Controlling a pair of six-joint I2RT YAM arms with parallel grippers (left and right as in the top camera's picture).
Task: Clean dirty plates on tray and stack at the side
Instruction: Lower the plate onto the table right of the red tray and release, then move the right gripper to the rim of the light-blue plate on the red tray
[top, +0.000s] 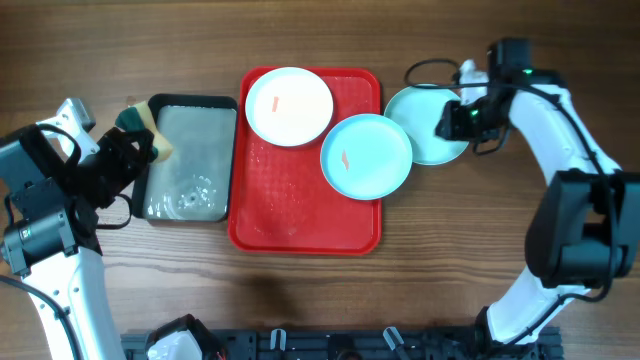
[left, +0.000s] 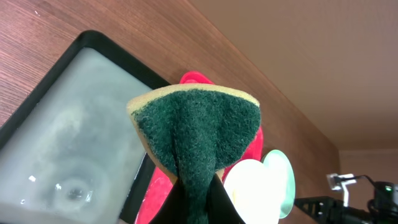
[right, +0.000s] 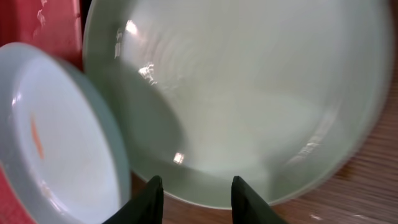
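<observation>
Red tray holds a white plate and a light blue plate, both smeared.
Another pale plate lies on the table beside it, under the right pincer, a little open, empty. Left pincer squeezes a green sponge.

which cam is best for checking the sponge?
Left wrist. The sponge fills the frame centre, green scouring face and yellow edge clear, pinched in the left gripper. Overhead shows only a green-yellow sliver at the grey tray's top-left corner. Right wrist doesn't show it.
</observation>
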